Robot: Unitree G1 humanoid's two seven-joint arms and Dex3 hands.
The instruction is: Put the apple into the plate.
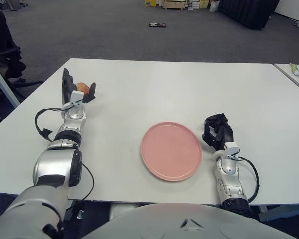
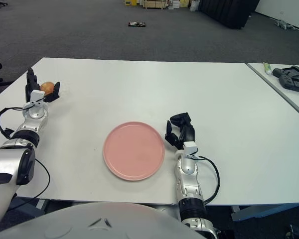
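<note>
A small orange-red apple [image 1: 81, 86] sits on the white table [image 1: 179, 84] near its far left corner. My left hand [image 1: 78, 90] points forward around it. The fingers [image 1: 66, 81] reach forward on the apple's left and the thumb [image 1: 91, 91] is against its right, spread and not closed on it. The hand hides the lower part of the apple. A pink plate [image 1: 171, 151] lies empty near the front middle of the table. My right hand [image 1: 217, 131] shows just right of the plate, fingers curled and holding nothing.
A second table [image 2: 289, 74] with black devices and a small tube stands at the far right. A black office chair [image 1: 2, 47] is off the table's left side. Boxes and a small object lie on the carpet far behind.
</note>
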